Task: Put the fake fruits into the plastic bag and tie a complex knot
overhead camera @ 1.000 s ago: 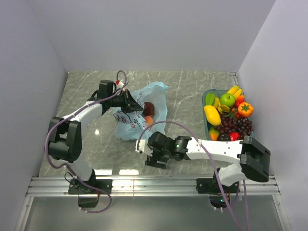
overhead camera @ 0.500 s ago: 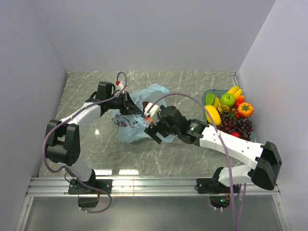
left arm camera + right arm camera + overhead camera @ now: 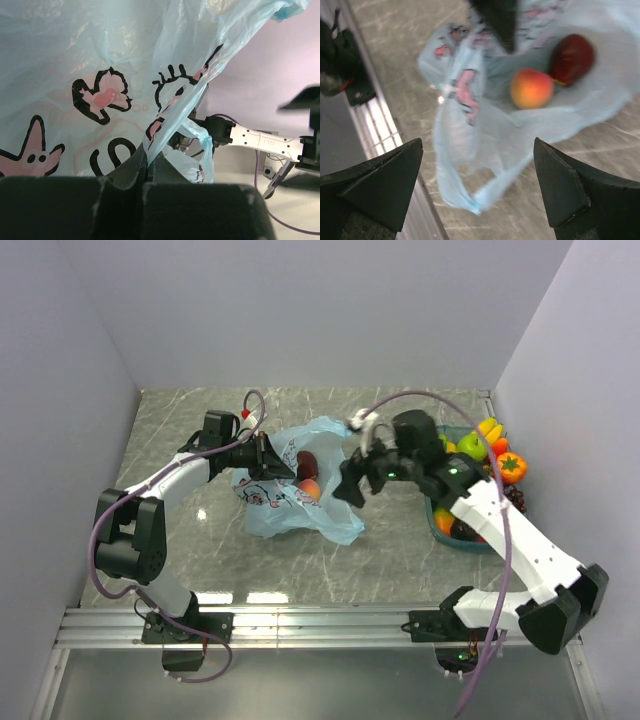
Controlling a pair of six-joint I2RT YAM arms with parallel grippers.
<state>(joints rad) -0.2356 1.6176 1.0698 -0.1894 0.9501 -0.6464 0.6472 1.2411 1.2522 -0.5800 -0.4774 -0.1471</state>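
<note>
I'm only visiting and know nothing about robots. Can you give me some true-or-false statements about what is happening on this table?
1. A peach and a dark red fruit lie inside the plastic bag. True.
2. The right gripper is carrying a banana. False: it is open and empty above the bag.
3. The left gripper is shut on the bag's edge. True.
4. The teal tray holds no fruit. False: a green apple and others are in it.
</note>
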